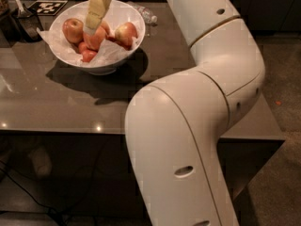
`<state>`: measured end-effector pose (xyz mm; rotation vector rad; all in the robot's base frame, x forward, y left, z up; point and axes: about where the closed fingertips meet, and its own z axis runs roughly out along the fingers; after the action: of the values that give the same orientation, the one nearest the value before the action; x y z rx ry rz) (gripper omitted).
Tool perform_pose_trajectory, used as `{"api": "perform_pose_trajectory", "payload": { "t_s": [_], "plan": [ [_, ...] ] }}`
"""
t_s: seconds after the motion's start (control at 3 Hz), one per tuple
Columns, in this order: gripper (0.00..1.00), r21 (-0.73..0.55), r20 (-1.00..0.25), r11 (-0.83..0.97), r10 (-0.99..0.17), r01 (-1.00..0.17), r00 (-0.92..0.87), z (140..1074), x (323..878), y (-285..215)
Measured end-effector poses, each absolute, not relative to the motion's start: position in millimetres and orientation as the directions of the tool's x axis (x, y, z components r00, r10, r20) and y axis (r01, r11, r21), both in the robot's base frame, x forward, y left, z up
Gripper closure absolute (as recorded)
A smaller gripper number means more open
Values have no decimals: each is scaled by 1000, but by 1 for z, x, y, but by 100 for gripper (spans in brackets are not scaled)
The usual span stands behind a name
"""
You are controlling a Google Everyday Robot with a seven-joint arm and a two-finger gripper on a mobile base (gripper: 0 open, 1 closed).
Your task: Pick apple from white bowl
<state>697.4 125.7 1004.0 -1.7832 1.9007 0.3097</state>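
The claw [90, 30] hangs over the middle of the white bowl [106, 68], and its pale yellow tip reaches down to the top of the apple [98, 39]. Whether it touches the skin or stops just short is hard to say. I cannot tell if the claw is spread, pressed together or pinching anything, because from this side it shows as one slanted strip. That strip leans, with its upper end to the right and its lower end to the left.

The apple lies directly under the tip, a little to its right and nearer the camera. The coming move therefore looks like a short drop rather than a sideways reach. The apple is round, with no long axis to line up with, and its stem end is hidden, so its pointing cannot be read.

It sits on crumpled paper [114, 54] in the centre of the bowl. A similar apple [73, 29] is close on the left, a pale-sided apple [126, 33] is on the right, and a small dark-red apple [88, 55] is in front. These close neighbours could get nudged.

The bowl stands at the far left of the grey bench [56, 102]. The white arm [202, 102] sweeps across the right foreground.
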Motion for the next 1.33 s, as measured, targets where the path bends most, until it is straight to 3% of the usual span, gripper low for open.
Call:
{"api": "perform_pose_trajectory", "payload": {
  "t_s": [1.33],
  "plan": [
    [0, -111, -503, 199, -856, -974, -117, 959, 732, 114]
  ]
}}
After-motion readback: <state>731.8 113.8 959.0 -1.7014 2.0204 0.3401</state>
